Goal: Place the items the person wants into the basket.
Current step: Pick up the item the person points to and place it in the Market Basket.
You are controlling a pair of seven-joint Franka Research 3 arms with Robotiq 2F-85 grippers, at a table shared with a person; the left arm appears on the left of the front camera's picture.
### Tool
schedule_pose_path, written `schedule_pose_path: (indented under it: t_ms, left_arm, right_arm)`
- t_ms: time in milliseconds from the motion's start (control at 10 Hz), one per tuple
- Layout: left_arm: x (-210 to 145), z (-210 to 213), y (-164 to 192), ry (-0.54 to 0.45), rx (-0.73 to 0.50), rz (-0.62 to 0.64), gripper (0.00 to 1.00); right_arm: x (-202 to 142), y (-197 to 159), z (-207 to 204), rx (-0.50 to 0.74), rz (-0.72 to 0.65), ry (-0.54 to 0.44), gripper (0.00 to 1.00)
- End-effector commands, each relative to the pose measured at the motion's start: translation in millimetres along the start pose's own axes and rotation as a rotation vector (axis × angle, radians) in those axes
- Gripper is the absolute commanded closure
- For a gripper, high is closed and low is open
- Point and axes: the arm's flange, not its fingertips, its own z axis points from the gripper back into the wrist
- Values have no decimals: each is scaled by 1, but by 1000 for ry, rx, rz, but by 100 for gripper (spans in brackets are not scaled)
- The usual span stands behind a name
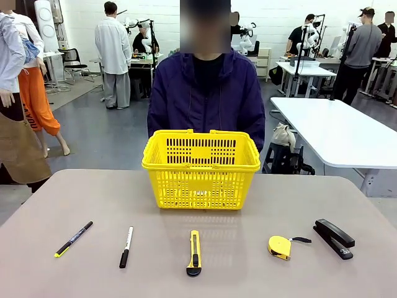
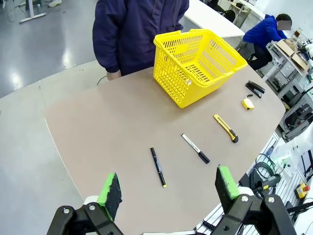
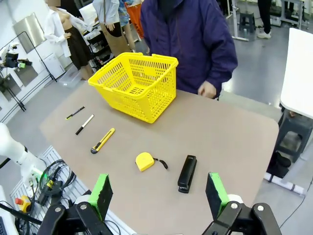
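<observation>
1. Down at the bottom edge of each wrist view, the left gripper [image 2: 167, 188] and right gripper [image 3: 158, 192] both stand spread wide.
2. Lower front view: pen [image 1: 73, 239] left, tape measure [image 1: 280, 246] and stapler [image 1: 334, 238] right.
3. Centre: basket [image 1: 201, 166], with the person [image 1: 208, 93] behind it.

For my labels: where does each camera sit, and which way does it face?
Front: robot's side, facing across the table at the person behind the basket.
Left wrist: above the near left edge, toward the pen; left fingers open below.
Right wrist: near right edge, toward the stapler; right fingers open.
All share the basket and person.
</observation>
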Motion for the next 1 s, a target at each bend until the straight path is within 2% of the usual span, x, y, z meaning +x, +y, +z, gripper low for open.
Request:
schedule_pose_path:
  t_ms: [0,900]
  left_arm:
    - [0,1,2,-10,-13,-19,0]
    - [0,1,2,-10,-13,-19,0]
  right_arm:
    - [0,-1,0,33,11,-14,0]
    - [0,-1,0,33,11,-14,0]
